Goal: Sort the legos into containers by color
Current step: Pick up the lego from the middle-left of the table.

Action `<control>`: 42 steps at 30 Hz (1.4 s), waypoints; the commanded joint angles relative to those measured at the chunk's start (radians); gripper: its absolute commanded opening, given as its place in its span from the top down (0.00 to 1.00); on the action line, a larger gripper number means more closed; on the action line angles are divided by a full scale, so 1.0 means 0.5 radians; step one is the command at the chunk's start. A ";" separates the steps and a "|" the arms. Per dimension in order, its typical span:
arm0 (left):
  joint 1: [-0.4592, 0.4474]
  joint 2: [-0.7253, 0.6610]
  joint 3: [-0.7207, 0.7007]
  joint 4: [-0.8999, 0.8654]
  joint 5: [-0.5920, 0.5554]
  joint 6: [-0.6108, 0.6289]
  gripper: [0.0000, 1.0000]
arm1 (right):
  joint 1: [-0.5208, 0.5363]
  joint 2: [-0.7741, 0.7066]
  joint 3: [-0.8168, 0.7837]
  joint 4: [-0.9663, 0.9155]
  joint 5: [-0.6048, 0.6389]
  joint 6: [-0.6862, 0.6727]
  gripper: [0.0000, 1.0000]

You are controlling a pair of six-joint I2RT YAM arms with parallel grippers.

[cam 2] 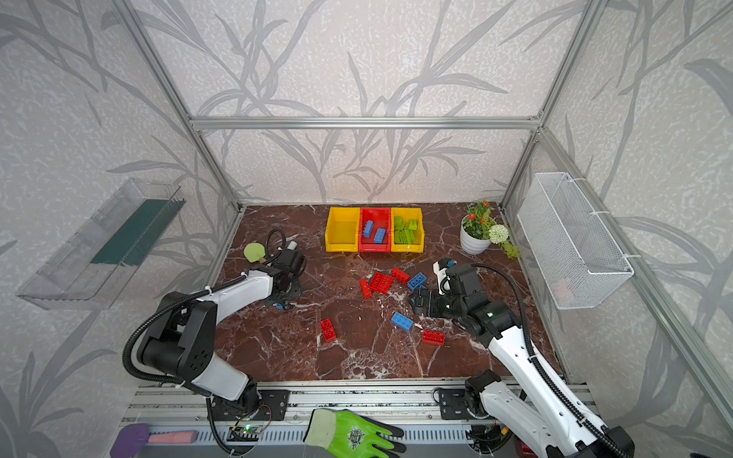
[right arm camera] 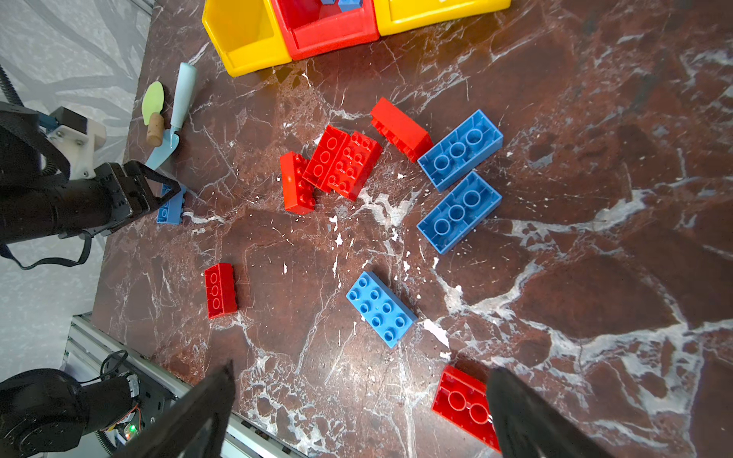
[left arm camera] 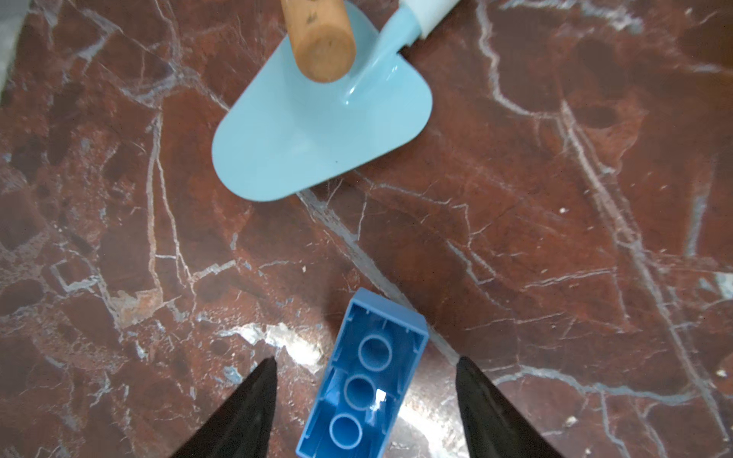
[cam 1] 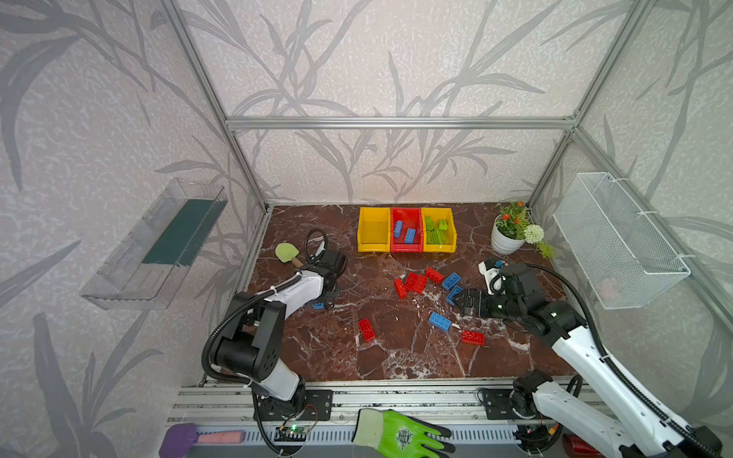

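Blue upturned plastic lego brick point(left arm camera: 363, 388) lies untouched between the parted fingers point(left arm camera: 246, 408) of the left gripper point(left arm camera: 365, 359). Centre them on its long walls before closing.

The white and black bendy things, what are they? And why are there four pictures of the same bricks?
They are two robot arms. Two pictures look down from a camera high above; the other two come from a small camera on each arm's wrist. On the marble table lie loose red bricks and blue bricks. At the back stand three joined bins: sorted blue bricks sit in the red one, green bricks in a yellow one. Each arm ends in a two-fingered tool. The left tool is open around a lone blue brick, not squeezing it. The right tool is open and holds nothing.
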 commanded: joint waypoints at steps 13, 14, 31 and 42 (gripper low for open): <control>0.055 0.109 -0.091 0.177 0.179 -0.048 0.42 | 0.006 -0.016 -0.077 -0.030 0.057 0.023 0.01; 0.054 0.111 -0.088 0.172 0.182 -0.049 0.43 | 0.006 -0.009 -0.079 -0.027 0.058 0.023 0.01; -0.101 0.181 0.182 -0.035 0.059 -0.037 0.93 | 0.006 0.033 -0.099 0.044 0.064 0.014 0.01; -0.407 0.662 1.347 -0.378 0.047 0.137 0.93 | 0.003 0.033 -0.100 0.033 0.164 -0.023 0.01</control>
